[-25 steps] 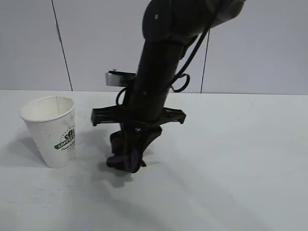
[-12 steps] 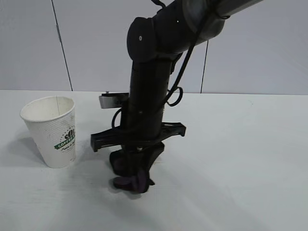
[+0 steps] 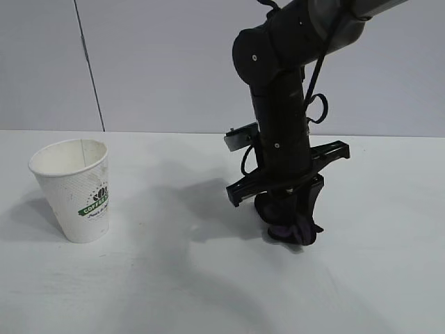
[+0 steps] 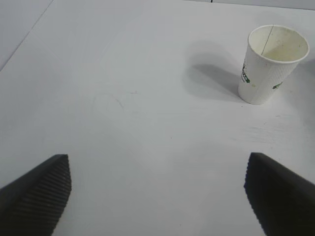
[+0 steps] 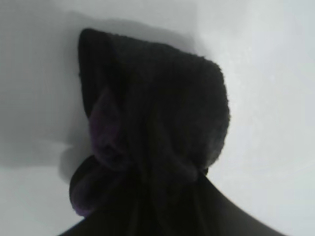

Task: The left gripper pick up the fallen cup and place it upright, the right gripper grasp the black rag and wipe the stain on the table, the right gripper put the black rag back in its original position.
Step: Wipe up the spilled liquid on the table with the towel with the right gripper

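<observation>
The white paper cup (image 3: 74, 189) stands upright at the left of the white table (image 3: 139, 292); it also shows in the left wrist view (image 4: 269, 64). My right gripper (image 3: 292, 226) points down right of centre and is shut on the black rag (image 3: 293, 233), which touches the table. The rag takes up the middle of the right wrist view (image 5: 152, 123). My left gripper (image 4: 157, 196) is open and empty above bare table, well away from the cup; it does not show in the exterior view. No stain is visible.
A grey panelled wall (image 3: 139, 62) stands behind the table's far edge. A faint curved mark (image 4: 106, 98) lies on the table in the left wrist view.
My right arm has carried the black rag from the table's middle, near the cup, over to the right. The cup has not moved.
</observation>
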